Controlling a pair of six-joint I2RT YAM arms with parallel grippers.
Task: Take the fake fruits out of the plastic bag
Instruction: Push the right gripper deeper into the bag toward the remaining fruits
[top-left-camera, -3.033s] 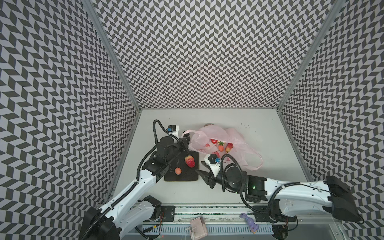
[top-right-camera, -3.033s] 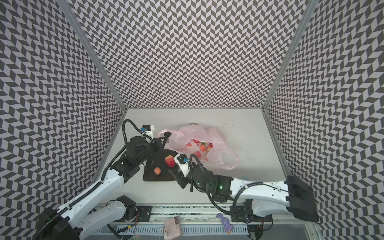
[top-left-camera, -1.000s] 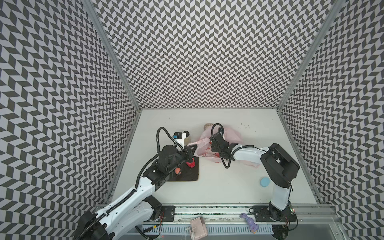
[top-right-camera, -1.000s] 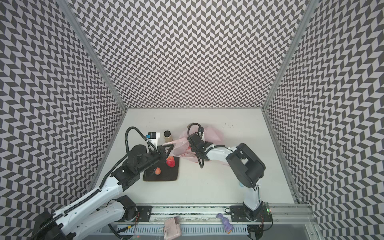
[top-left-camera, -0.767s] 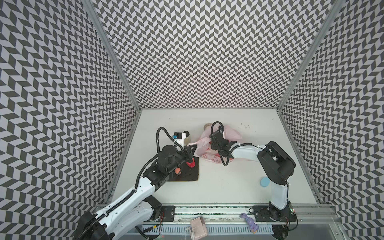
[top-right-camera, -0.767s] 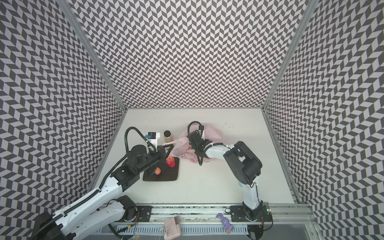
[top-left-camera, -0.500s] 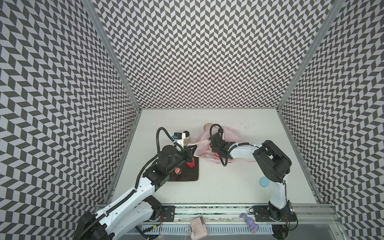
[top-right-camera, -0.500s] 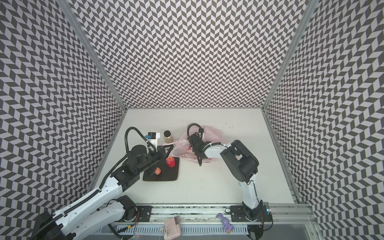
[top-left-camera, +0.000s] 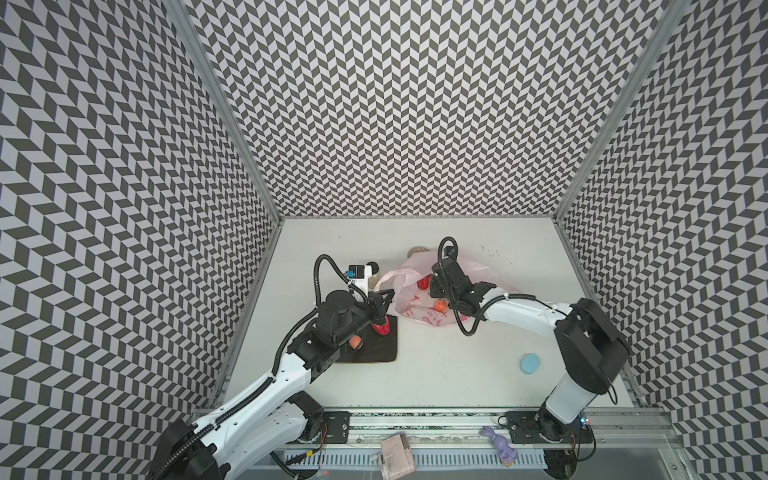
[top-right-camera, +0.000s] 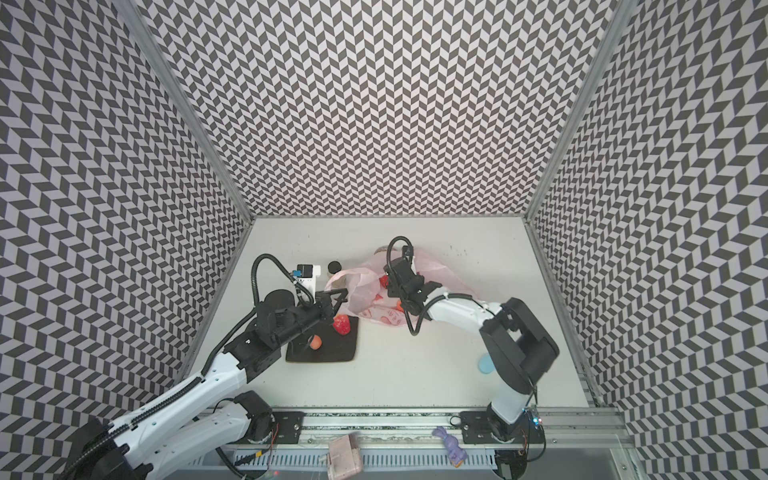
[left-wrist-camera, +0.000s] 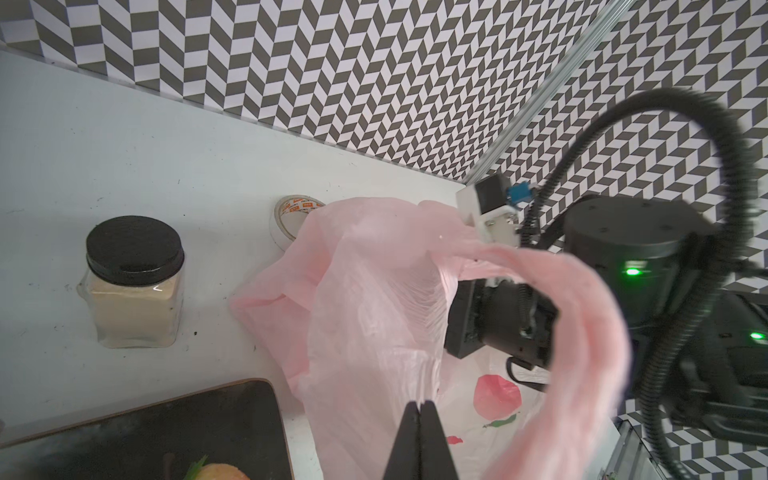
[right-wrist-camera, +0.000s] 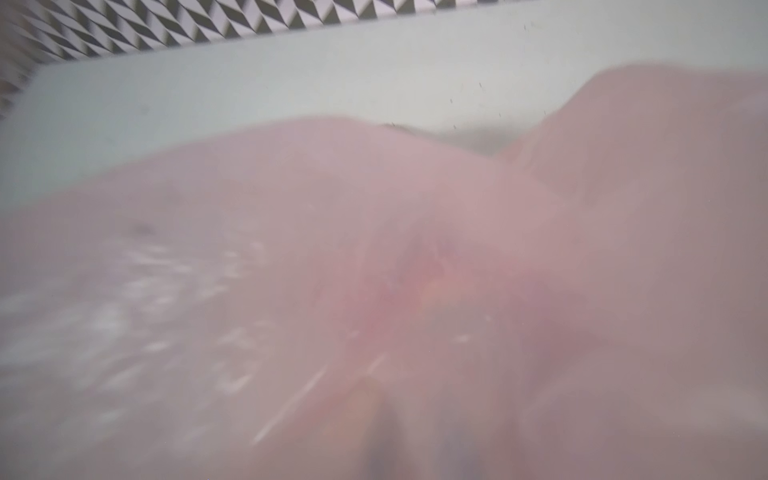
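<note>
While the left hand (left-wrist-camera: 420, 413) pinches the bag (top-left-camera: 409, 309) open mid-frame, the right hand (top-left-camera: 433, 291), closed inside it, its catch hidden, should withdraw slowly

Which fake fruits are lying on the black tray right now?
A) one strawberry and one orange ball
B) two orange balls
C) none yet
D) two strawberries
A: in both top views a single red strawberry and a single orange ball lie on the black tray.
</note>
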